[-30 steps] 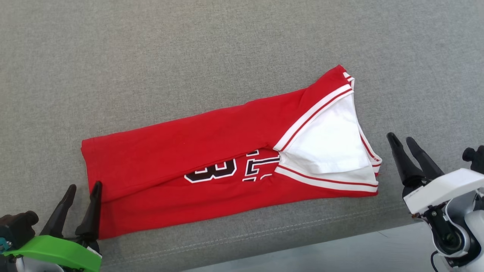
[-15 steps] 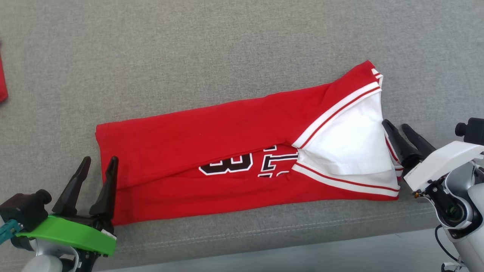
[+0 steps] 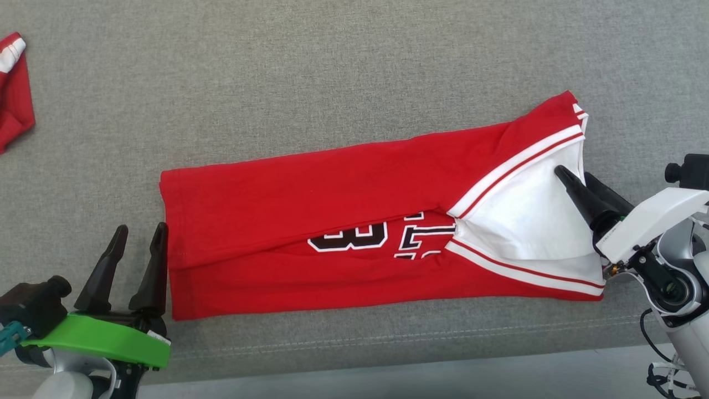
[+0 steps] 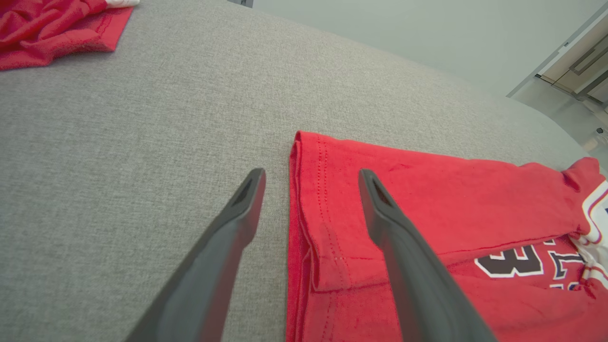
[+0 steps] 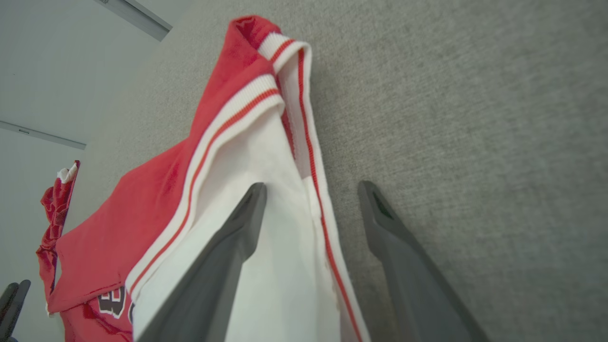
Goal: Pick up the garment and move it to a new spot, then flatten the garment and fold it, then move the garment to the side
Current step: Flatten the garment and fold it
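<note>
Now the garment [image 3: 332, 221] lies on the grey cloth-covered bench [image 3: 332, 66] as a long red band, its sides already folded in, with the hem [image 4: 304, 213] at the robot's left and the white lining [image 3: 526, 221] at its right. It sits near the front edge, well apart from a second red garment [image 3: 14, 83] in the far left corner.

Both tools are spread wide and hold nothing. The left tool [image 3: 142, 226] straddles the hem: in the left wrist view one finger is over red cloth and the other over bare grey. The right tool [image 3: 572, 172] straddles the opposite end, with one finger over the white lining and the other over the bench beside the striped trim [image 5: 313, 156]. Whether any fingertip presses the cloth I cannot tell.

The step in hand looks like taking hold of both ends, either for a fold end over end or for carrying the band aside. To do it well:

- Lower each tool until the outer finger slides under every layer, not just the top flap; the hem shows several stacked edges.
- Close on the right end past the loose white flap, so the trim and the red layers are pinched together.
- Close both tools at about the same time, then lift evenly, so the long folds do not fall open.
- Keep the band gently taut between the tools.
</note>
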Available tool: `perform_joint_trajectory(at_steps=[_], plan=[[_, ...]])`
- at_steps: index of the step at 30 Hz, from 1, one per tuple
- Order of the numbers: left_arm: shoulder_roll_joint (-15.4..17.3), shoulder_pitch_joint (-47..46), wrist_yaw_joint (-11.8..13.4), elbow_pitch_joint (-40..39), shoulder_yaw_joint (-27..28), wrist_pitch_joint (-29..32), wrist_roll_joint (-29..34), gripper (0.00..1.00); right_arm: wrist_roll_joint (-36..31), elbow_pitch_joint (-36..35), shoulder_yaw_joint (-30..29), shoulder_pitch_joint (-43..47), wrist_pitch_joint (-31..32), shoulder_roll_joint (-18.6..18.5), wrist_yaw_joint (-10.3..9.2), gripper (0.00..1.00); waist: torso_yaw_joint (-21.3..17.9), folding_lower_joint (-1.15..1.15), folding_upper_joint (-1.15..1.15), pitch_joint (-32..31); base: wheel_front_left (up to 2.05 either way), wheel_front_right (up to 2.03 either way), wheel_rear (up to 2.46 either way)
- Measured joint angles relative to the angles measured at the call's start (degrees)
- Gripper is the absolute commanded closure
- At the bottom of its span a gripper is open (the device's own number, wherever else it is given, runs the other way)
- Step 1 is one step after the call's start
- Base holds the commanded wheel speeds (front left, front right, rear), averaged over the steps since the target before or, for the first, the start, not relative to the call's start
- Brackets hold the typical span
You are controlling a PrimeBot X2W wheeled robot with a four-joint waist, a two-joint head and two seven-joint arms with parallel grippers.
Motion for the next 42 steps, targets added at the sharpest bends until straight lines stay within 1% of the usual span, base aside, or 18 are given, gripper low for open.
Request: perform_joint_trajectory(at_steps=[7,8,9,10,11,12,13,15,18,24,28,38,42], plan=[[-0.52,0.02,0.00,0.08,0.12,0.00,0.07,0.00,2.14,1.16,0.85,-1.11,4.17,-0.59,1.22,0.01,-0.08,0.00,0.00,-0.51,0.00,0.00,0.00],[-0.53,0.02,0.00,0.07,0.20,0.00,0.12,0.00,2.46,1.19,0.99,-1.14,4.81,-0.64,1.46,0.12,-0.09,0.00,0.00,-0.55,0.00,0.00,0.00],[-0.58,0.02,0.00,0.05,0.22,0.00,0.19,0.00,2.93,1.29,1.03,-1.15,5.25,-0.60,1.58,0.20,-0.10,0.00,0.00,-0.59,0.00,0.00,0.00],[-0.69,0.02,-0.01,0.04,0.22,0.00,0.44,0.00,3.56,1.44,1.11,-1.16,6.03,-0.59,1.96,0.20,-0.10,0.00,0.00,-0.65,0.00,0.00,0.00],[-0.81,0.02,-0.01,0.01,0.22,0.00,0.81,0.00,4.17,1.52,1.33,-1.16,6.72,-0.54,1.99,0.29,-0.10,0.00,0.00,-0.70,0.00,0.00,0.00],[-1.00,0.02,-0.04,0.02,0.19,0.00,1.26,0.00,4.63,1.62,1.52,-1.16,7.26,-0.46,2.32,0.36,-0.07,0.00,0.00,-0.77,0.00,0.00,0.00],[-1.00,0.02,-0.04,0.02,0.19,0.00,1.26,0.00,4.63,1.62,1.52,-1.16,7.26,-0.46,2.32,0.59,-0.07,0.00,0.00,-0.77,0.00,0.00,0.00],[-1.51,0.02,-0.11,-0.02,0.16,0.00,1.56,0.00,4.93,1.87,1.85,-1.15,7.90,-0.36,2.46,1.00,0.05,0.00,0.00,-0.98,0.00,0.00,0.00],[-1.65,0.02,-0.19,0.08,0.18,0.00,1.56,0.00,5.02,2.30,2.15,-1.15,8.09,0.27,2.97,1.00,0.17,0.00,0.00,-1.33,0.00,0.00,0.00],[-1.86,0.04,-0.35,0.07,0.58,0.00,1.56,0.00,5.05,2.47,1.69,-1.18,8.33,0.03,3.05,1.00,0.31,0.00,0.00,-1.95,0.00,0.00,0.00],[-2.35,0.08,-0.53,0.20,0.71,0.00,1.82,0.00,5.06,3.03,1.11,-1.18,8.29,-0.16,3.45,1.00,0.30,0.00,0.00,-2.68,0.00,0.00,0.00],[-4.02,0.44,-0.68,0.92,0.70,0.00,2.36,0.00,5.60,3.11,-1.90,-0.69,7.76,-3.21,3.44,1.00,0.79,0.00,0.00,-5.09,0.00,0.00,0.00],[-5.17,0.88,-1.10,1.35,0.85,0.00,2.46,0.00,6.11,1.89,-2.37,0.23,7.78,-4.02,3.44,1.00,1.32,0.00,0.00,-6.30,0.00,0.00,0.00]])
